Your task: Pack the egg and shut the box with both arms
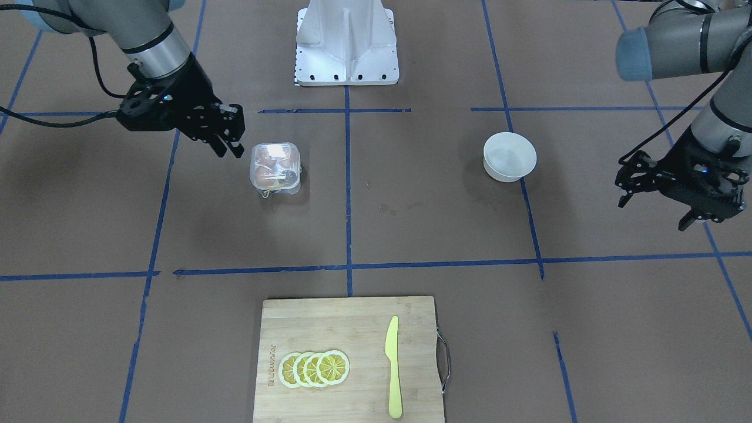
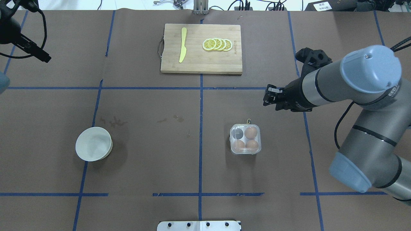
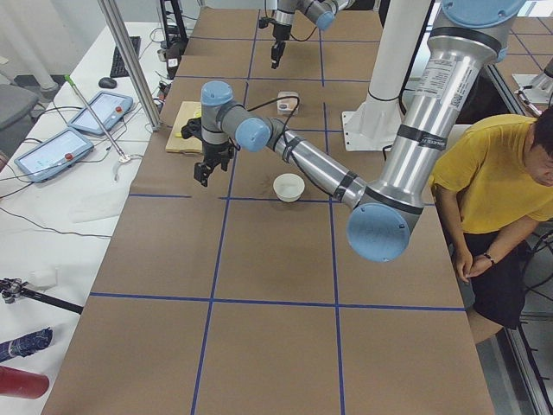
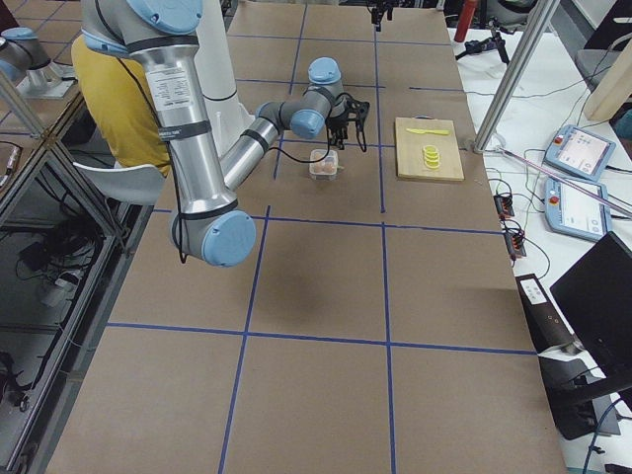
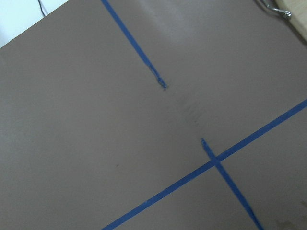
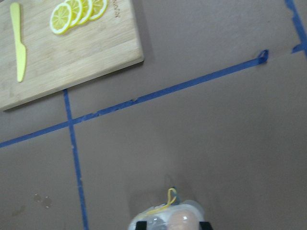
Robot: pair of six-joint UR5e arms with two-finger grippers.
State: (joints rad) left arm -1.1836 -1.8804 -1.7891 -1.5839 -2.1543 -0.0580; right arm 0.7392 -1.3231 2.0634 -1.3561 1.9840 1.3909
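Observation:
The clear box [image 2: 245, 139] stands on the brown table with its lid down, yellow string at its far side. Three orange-brown eggs show through it, one [image 2: 251, 132] in the far right cell; the fourth cell looks dark. My right gripper [image 2: 268, 99] hovers open and empty just beyond the box, apart from it. In the front-facing view the right gripper [image 1: 230, 151] is left of the box [image 1: 276, 167]. In the right wrist view two fingertips [image 6: 140, 224] straddle the box top [image 6: 168, 221]. My left gripper [image 1: 655, 214] is open and empty, far off at the table's left side.
An empty white bowl [image 2: 93, 148] sits on the left half. A bamboo cutting board [image 2: 192, 61] at the far edge carries a yellow knife [image 2: 182, 45] and lemon slices [image 2: 217, 44]. The white pedestal [image 1: 346, 44] stands at the robot's side.

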